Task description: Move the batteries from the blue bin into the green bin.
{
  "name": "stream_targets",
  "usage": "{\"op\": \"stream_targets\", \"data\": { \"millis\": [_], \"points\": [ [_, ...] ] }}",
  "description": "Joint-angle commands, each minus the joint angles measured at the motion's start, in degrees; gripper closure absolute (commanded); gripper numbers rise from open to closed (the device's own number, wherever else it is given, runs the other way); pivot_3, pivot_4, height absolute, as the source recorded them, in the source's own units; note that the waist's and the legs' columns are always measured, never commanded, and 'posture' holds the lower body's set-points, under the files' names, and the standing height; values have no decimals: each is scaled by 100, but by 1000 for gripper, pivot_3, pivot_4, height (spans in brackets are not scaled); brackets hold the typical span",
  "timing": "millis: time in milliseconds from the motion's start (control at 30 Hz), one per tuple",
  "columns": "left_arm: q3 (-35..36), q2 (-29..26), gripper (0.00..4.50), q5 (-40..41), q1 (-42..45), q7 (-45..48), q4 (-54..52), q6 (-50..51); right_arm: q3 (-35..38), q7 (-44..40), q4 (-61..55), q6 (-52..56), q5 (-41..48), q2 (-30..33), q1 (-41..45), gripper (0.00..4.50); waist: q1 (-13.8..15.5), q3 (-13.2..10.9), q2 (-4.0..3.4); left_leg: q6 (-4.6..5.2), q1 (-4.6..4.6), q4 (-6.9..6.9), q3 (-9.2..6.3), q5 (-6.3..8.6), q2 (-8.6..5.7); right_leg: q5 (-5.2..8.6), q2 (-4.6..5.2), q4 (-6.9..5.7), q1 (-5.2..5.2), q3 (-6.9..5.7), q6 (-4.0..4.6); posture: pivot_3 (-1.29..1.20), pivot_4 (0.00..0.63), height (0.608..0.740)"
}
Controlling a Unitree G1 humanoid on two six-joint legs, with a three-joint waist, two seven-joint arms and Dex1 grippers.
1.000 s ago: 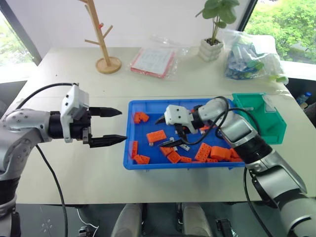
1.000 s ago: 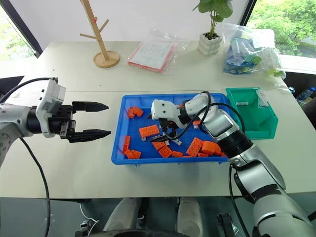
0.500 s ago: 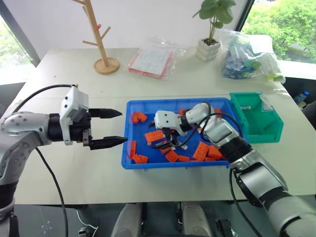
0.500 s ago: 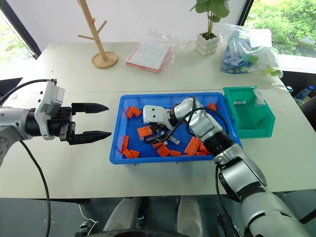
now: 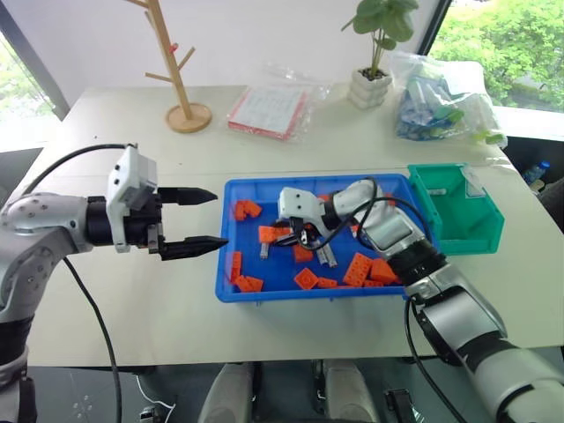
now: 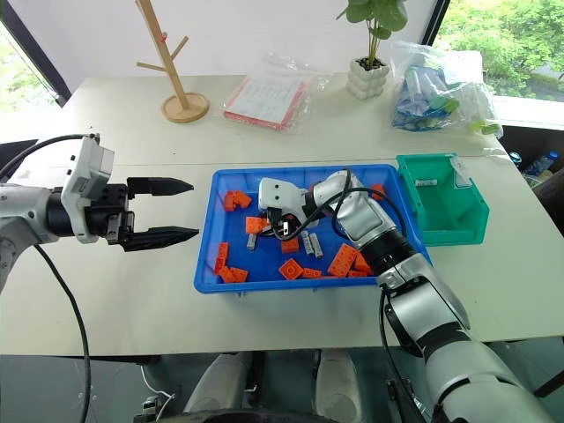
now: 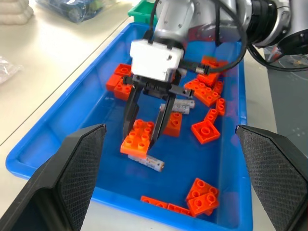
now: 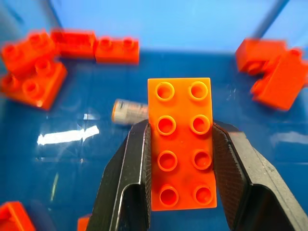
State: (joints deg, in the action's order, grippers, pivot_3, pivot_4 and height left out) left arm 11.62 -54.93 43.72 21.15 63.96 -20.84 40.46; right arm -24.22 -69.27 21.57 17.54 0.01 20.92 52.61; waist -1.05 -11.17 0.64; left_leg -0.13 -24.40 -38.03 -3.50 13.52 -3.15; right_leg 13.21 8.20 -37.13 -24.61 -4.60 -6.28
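Mid-table, your right gripper point(image 7: 144, 120) is clamped on a brick point(image 8: 182, 144) in the blue bin's point(image 5: 231, 291) left half, battery point(image 7: 149, 162) underneath; left gripper point(image 5: 201, 218) gapes apart at frame left.

Glossy blue plastic bin point(image 5: 231, 284), studded orange plastic brick point(image 8: 182, 144), matt textured black claw fingers point(image 8: 230, 159)

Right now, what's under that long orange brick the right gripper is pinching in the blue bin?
A battery lies under the long orange brick, one end poking out beside it on the blue bin floor. The rest of the battery is covered by the brick held in the right gripper.
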Motion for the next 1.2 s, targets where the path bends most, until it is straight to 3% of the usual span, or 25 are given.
{"op": "stream_targets", "data": {
  "millis": [33, 200, 367, 533, 633, 800, 1200],
  "points": [
    [-28, 9, 0, -55, 164, 14, 7, -138, 371, 482, 299, -40, 12, -208, 482, 3325, -3, 0, 0, 0, 0, 0, 0, 0, 0, 0, 0, 0, 0, 0, 1, 0, 150, 692],
    [-73, 39, 0, -77, 246, 9, 63, -179, 324, 1082, 1148, -314, -353, -390, 650, 3325, 12, 0, 0, -3, -1, 1, 0, -1, 0, -2, -2, 0, -1, 1, 3, 0, 150, 692],
    [-66, 33, 0, -81, 250, 13, 75, -196, 344, 1243, 1175, -401, -443, -519, 672, 962, -8, 0, -1, -4, -3, 2, 1, -2, -1, -2, -2, -2, -5, 5, 3, 0, 150, 692],
    [-58, 33, 0, -103, 243, 19, 105, -229, 483, 695, 756, -219, -107, -437, 797, 962, -15, -1, -1, -4, -2, 2, 1, -2, 4, -3, -8, -4, -7, 6, 5, 0, 150, 692],
    [-66, 47, 0, -112, 265, 24, 149, -250, 234, -272, 345, -763, 15, -115, 706, 962, -9, -1, -2, -4, -2, 2, 1, -2, 4, -3, -9, -4, -7, 6, 5, 0, 150, 692],
    [-112, 80, 0, -138, 365, 29, 230, -277, -185, -1212, 555, -1699, -188, 53, 847, 962, -14, -1, -2, -4, -1, 2, 2, -2, 4, -3, -11, -4, -5, 6, 4, 0, 150, 692],
    [165, 48, 0, -12, 155, -164, -20, -191, -506, -670, 2504, -3969, -1041, -631, 1242, 962, -115, -1, -1, -14, -1, 6, 1, -7, 8, -7, -25, -4, -11, 13, 12, 0, 150, 692]
  ]
}}
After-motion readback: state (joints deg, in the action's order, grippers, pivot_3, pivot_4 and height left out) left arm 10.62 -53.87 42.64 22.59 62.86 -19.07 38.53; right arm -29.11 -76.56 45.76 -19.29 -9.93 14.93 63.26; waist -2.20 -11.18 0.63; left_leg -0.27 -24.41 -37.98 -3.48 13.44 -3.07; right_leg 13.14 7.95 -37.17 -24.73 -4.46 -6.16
